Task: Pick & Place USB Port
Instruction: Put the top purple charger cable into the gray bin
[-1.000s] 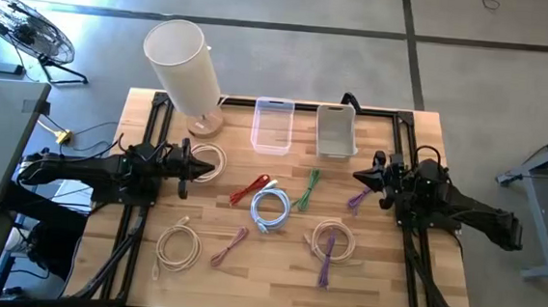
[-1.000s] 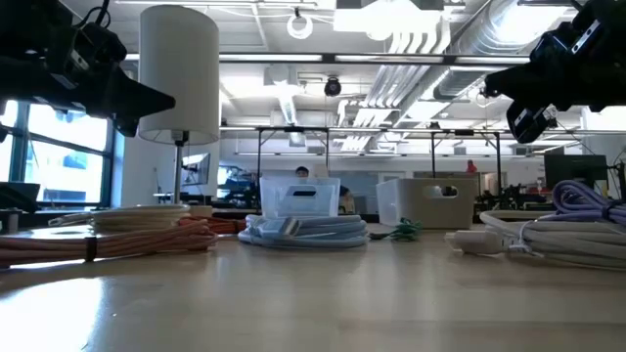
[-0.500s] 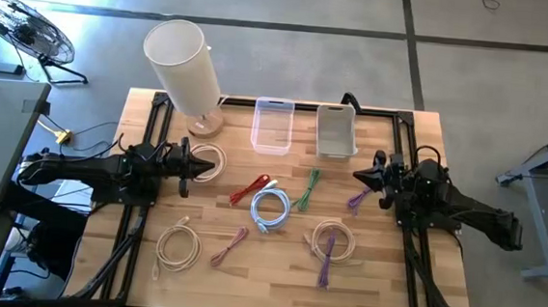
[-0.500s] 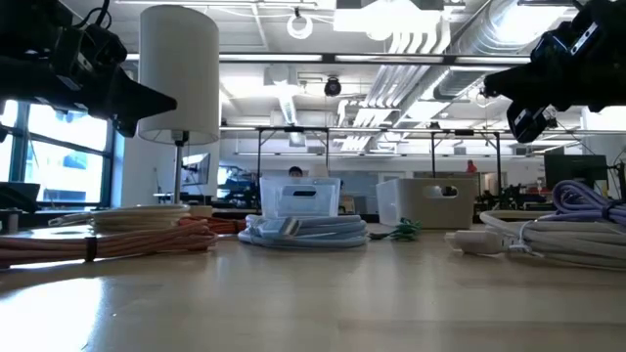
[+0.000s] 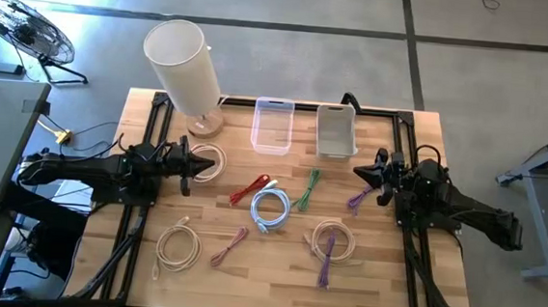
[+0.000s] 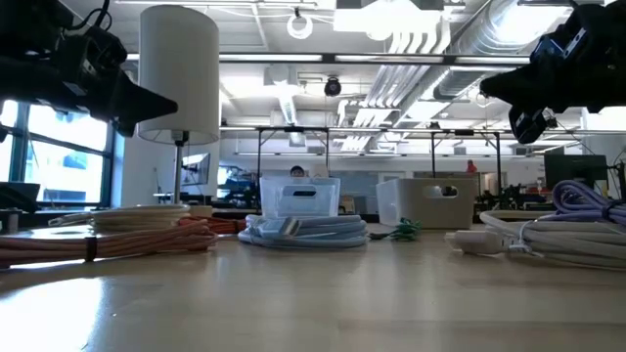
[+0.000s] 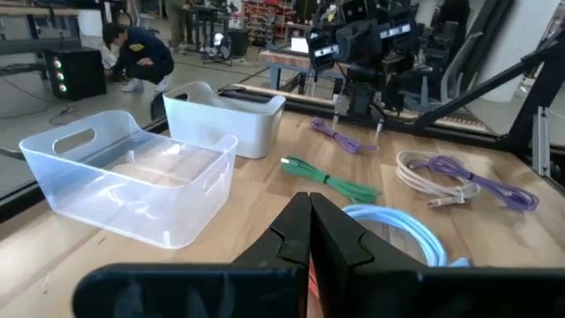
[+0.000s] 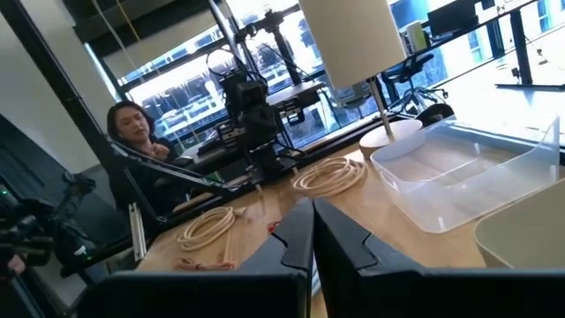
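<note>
Several coiled and bundled cables lie on the wooden table (image 5: 275, 279): a cream coil (image 5: 220, 156), a red cable (image 5: 248, 188), a light-blue coil (image 5: 270, 209), a green cable (image 5: 307, 189) and a small purple cable (image 5: 358, 198). Nearer the near edge lie a cream coil (image 5: 333, 241) with a purple cable (image 5: 326, 269), a pink cable (image 5: 230, 245) and another cream coil (image 5: 178, 245). My left gripper (image 5: 207, 165) hovers shut above the cream coil by the lamp. My right gripper (image 5: 355, 171) hovers shut high over the table near the small purple cable. Both fingertip pairs are closed in the wrist views (image 7: 311, 208) (image 8: 312, 216).
A clear bin (image 5: 273, 125) and a white bin (image 5: 336, 129) stand side by side at the far edge. A tall white lamp (image 5: 183, 65) stands at the far left corner. Black rails run along both sides of the table. A person crouches in the room beyond (image 7: 137, 53).
</note>
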### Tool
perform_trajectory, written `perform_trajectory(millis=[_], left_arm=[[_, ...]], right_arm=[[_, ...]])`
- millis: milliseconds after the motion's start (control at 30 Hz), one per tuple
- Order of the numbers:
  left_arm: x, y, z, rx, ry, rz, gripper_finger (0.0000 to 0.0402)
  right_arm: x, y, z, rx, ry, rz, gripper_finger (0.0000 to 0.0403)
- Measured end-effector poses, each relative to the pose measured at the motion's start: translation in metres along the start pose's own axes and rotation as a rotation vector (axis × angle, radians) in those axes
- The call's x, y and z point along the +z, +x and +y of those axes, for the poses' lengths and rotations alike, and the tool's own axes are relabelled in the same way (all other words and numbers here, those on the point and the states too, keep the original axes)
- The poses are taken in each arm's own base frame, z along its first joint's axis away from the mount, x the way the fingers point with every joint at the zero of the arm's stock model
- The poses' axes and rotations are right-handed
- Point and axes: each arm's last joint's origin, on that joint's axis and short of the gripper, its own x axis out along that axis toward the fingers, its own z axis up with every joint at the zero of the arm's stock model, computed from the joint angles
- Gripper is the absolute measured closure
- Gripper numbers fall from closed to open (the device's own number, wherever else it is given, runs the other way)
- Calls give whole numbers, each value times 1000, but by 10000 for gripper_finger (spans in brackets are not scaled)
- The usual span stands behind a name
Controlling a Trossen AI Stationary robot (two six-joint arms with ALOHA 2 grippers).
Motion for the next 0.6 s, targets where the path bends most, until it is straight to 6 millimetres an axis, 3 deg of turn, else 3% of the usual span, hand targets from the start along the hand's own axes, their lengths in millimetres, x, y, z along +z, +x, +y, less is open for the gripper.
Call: perform_trajectory(millis=[233, 367, 600], left_arm=[[-4, 0, 1, 23, 23, 35, 401], [11, -1, -1, 14, 107, -42, 401], [81, -14, -8, 34, 358, -196, 401]], right_arm=[[-1, 0, -1, -19, 31, 2, 390], [7, -1, 3, 2, 2, -13, 387], [54, -11, 29, 44, -158, -99, 397]])
